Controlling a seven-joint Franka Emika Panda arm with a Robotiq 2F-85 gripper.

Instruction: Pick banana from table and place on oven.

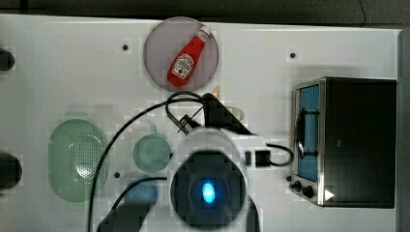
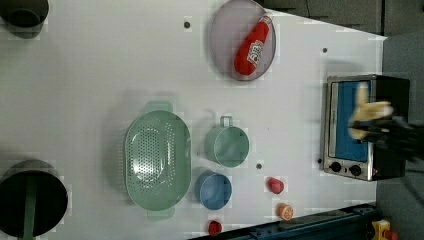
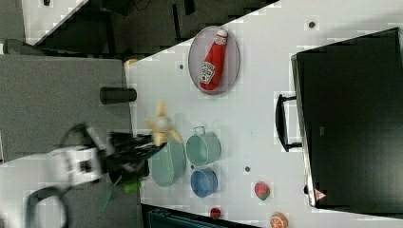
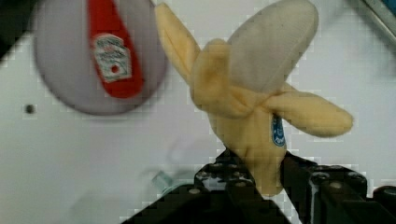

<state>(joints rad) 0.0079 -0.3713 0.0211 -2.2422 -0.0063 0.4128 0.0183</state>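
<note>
With the plush banana (image 4: 252,135) pinched at its base by the end effector (image 4: 261,186) and lifted clear of the white counter (image 1: 72,72), the carry step seemed underway, and next it needed moving over the toaster oven's (image 1: 360,140) black top.

The banana (image 4: 247,102) is pale yellow with a cream tip and a small blue sticker. The ketchup bottle (image 1: 188,58) is red with a white cap, on a grey plate (image 1: 157,55). The colander (image 2: 157,159) and mug (image 2: 228,145) are mint green, the bowl (image 2: 214,190) blue, the table (image 1: 72,72) white.
</note>
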